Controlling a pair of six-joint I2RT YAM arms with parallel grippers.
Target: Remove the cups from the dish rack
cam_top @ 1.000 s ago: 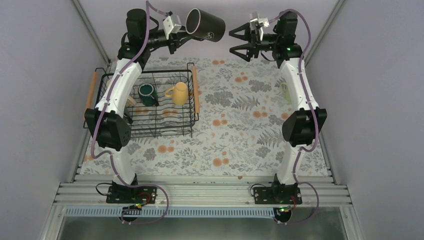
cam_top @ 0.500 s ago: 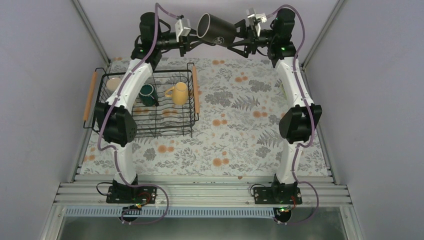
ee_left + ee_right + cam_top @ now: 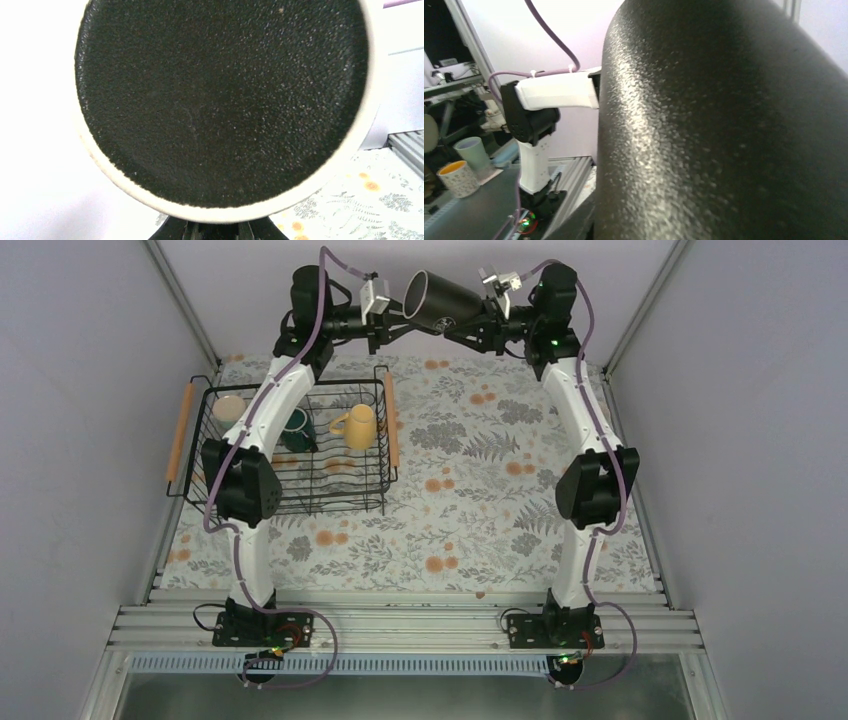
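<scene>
Left tool (image 3: 395,322) clamped on handle of black cup (image 3: 445,302), aloft over far edge of floral desk (image 3: 470,490) (lilac walls around); right tool (image 3: 482,322) at base, grip unreadable. Yellow cup (image 3: 358,426), teal cup (image 3: 294,428) in dish rack (image 3: 300,498).

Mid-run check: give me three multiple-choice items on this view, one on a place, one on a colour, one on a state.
1. Where is the black mug? A in the rack; B held up in the air; C lying on the cloth.
2. In the rack, the mug right next to the yellow mug is: A red; B white; C dark teal.
3. The left claw is: A shut on the black mug; B wide open; C shut on a rack handle.
Answers: B, the top view shows it aloft, off every surface; C, the dark teal mug sits beside it; A, the mug's inside fills the left wrist view.
</scene>
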